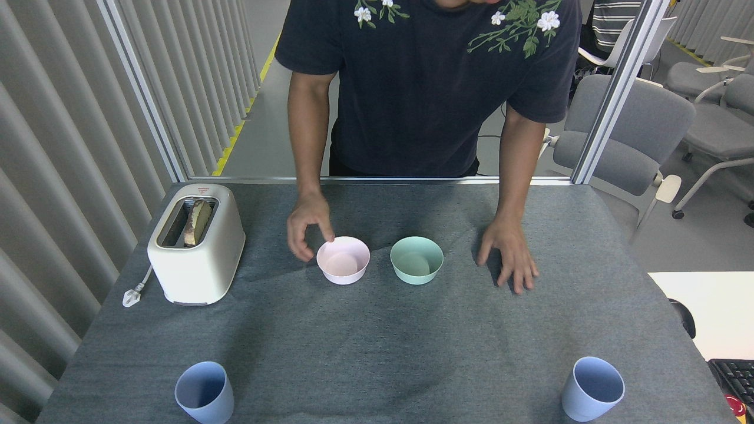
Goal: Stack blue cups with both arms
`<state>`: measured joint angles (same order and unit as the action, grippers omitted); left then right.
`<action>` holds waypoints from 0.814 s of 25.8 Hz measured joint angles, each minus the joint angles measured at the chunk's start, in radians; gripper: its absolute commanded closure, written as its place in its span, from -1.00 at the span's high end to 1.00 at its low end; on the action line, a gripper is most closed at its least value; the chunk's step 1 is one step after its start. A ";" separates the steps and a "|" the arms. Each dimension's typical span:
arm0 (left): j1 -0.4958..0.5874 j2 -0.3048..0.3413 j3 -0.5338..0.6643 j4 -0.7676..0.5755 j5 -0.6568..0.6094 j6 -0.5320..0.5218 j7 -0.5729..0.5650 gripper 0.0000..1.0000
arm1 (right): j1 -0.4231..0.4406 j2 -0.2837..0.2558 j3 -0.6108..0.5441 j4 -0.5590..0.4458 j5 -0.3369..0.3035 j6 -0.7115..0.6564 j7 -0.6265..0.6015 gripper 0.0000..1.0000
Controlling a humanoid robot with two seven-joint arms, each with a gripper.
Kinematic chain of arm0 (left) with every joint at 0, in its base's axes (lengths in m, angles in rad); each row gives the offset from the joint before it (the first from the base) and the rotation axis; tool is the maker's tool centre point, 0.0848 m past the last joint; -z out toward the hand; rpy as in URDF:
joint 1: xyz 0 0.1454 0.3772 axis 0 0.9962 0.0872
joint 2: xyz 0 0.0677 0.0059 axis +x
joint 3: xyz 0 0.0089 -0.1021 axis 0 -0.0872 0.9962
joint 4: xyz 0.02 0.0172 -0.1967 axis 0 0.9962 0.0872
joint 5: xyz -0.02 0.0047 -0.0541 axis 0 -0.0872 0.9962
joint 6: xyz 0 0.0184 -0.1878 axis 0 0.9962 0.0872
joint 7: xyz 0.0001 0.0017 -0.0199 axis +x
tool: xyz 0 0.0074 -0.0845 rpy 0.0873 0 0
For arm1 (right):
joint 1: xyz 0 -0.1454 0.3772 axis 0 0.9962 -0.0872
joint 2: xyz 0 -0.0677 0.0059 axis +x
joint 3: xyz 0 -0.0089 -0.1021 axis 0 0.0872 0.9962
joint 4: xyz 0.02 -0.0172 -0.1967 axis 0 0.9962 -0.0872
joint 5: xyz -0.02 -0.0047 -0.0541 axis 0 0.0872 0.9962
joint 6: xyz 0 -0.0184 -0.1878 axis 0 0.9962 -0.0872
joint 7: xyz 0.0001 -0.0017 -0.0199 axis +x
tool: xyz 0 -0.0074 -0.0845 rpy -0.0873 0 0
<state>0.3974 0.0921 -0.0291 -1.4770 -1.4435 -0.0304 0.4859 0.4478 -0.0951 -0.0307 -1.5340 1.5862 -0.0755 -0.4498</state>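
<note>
Head view: no gripper shows, so I cannot tell its state.
Left pale blue plastic cup (204,392): upright, near table (377,341) corner.
Right pale blue plastic cup (592,388): upright, well apart.

Two blue cups stand upright and well apart near the front edge of the grey-clothed table (377,353), the left cup (204,393) and the right cup (592,388), while a person's hand (307,227) touches a pink bowl (343,259) beside a mint-green bowl (416,259), with a toaster (196,242) at the left.
</note>
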 measured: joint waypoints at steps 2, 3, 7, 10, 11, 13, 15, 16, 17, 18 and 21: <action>0.000 0.000 0.000 0.001 0.000 0.000 0.000 1.00 | 0.000 0.000 0.000 0.000 0.000 0.000 0.000 1.00; 0.000 0.001 0.000 0.001 0.000 0.000 0.000 1.00 | 0.000 0.000 0.000 0.000 0.000 0.000 0.000 1.00; 0.000 0.002 0.000 0.005 0.002 0.000 0.000 1.00 | 0.000 0.000 0.000 0.000 0.000 0.000 -0.001 1.00; -0.002 0.000 0.000 0.021 0.006 0.000 -0.002 1.00 | 0.000 0.000 0.000 0.001 0.000 0.000 -0.004 1.00; -0.005 -0.002 0.000 0.027 0.007 0.000 -0.002 1.00 | 0.000 0.000 0.000 0.001 0.000 0.000 -0.004 1.00; -0.010 -0.006 0.000 0.038 0.009 0.000 -0.003 1.00 | 0.000 0.000 0.000 0.001 0.000 0.000 -0.004 1.00; -0.015 -0.009 0.000 0.043 0.011 0.000 -0.003 1.00 | 0.000 0.000 0.000 0.001 0.000 0.000 -0.001 1.00; -0.017 -0.010 0.001 0.046 0.013 0.000 -0.003 1.00 | 0.000 0.000 0.000 0.002 0.000 0.000 -0.001 1.00; -0.022 -0.011 0.001 0.047 0.016 0.001 -0.003 1.00 | 0.000 0.000 0.000 0.002 0.000 0.000 0.000 1.00; -0.028 -0.011 0.001 0.048 0.021 0.001 -0.003 1.00 | 0.000 0.000 0.000 0.003 0.000 0.000 0.000 1.00; -0.044 -0.010 0.001 0.052 0.036 0.003 -0.003 1.00 | 0.000 0.000 0.000 0.004 0.000 0.000 0.001 1.00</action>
<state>0.3535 0.0824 -0.0278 -1.4252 -1.4076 -0.0277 0.4825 0.4479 -0.0951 -0.0307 -1.5301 1.5862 -0.0752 -0.4492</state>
